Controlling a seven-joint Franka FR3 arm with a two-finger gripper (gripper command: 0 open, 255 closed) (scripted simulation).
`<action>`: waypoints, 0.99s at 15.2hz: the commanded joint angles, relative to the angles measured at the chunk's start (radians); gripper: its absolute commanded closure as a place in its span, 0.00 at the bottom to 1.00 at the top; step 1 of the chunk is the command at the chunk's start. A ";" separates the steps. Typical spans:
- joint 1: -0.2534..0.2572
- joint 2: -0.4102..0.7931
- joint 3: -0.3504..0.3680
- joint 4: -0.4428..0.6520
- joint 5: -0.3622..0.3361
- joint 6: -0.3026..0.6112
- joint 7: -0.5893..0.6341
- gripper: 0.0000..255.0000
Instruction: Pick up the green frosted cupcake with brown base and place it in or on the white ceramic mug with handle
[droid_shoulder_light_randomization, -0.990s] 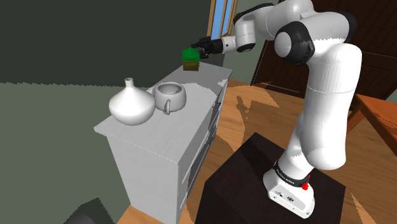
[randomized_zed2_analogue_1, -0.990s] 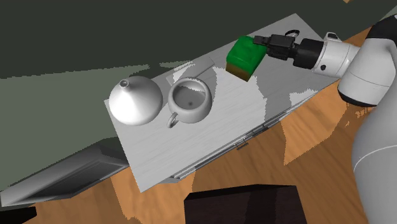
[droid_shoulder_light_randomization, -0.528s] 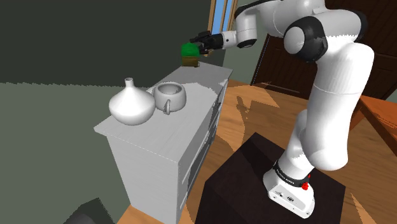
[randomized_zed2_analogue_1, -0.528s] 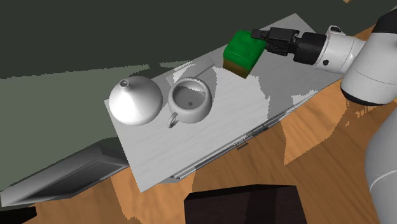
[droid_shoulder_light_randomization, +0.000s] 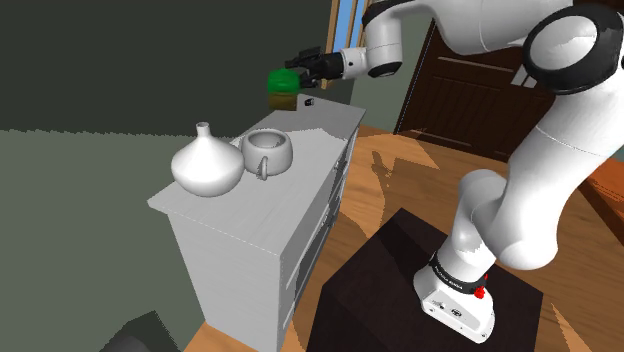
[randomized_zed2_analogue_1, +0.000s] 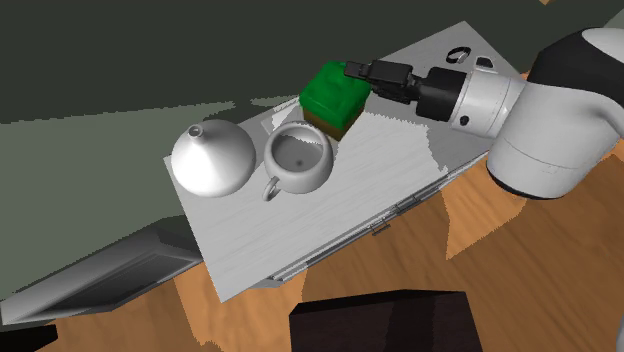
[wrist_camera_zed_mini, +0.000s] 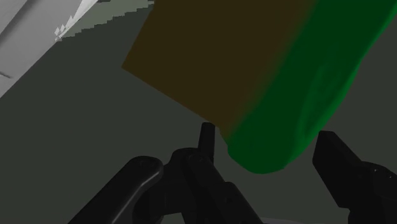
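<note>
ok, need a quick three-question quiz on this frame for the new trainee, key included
1. True or false: the green cupcake sits inside the white mug.
2. What stands beside the mug on the cabinet top, on the side away from the cupcake?
A) a white round vase with a narrow neck
B) a red bowl
C) a stack of plates
3. Fill in: the end effector is shut on the ___.

Key: 1 false, it is held in the air above the cabinet top, not yet in the mug. 2 A. 3 cupcake.
</note>
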 joint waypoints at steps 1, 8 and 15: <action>0.024 -0.061 0.046 -0.044 -0.005 0.087 0.000 1.00; 0.075 -0.188 0.196 -0.150 0.035 0.305 -0.006 1.00; 0.084 -0.144 0.164 -0.188 0.109 0.272 -0.107 1.00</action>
